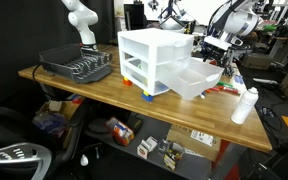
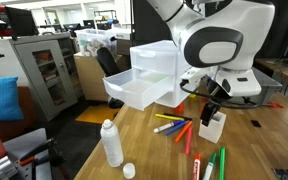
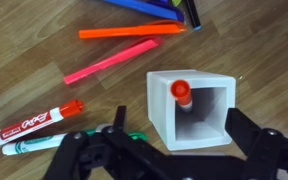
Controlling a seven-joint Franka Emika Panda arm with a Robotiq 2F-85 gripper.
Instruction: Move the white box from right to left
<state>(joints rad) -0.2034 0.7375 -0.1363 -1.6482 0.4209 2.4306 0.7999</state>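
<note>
The white box [image 3: 160, 108] is a small open-topped square carton standing on the wooden table, with an orange-capped marker [image 3: 181, 92] upright inside it. In an exterior view the box [image 2: 213, 129] stands right below my gripper [image 2: 210, 108]. In the wrist view my gripper [image 3: 177, 122] is open and straddles the box. The right finger is at the box's right wall, and the left finger stands a little apart from its left wall. In an exterior view my gripper [image 1: 212, 52] hangs behind the drawer unit and the box is hidden.
Loose markers [image 3: 114, 60] lie on the table [image 2: 159, 150] around the box. A white plastic drawer unit [image 1: 154, 55] with one drawer pulled out stands close by. A white bottle [image 2: 111, 143] and a small cap [image 2: 129, 171] are near the table edge. A dark dish rack [image 1: 76, 65] is at the far end.
</note>
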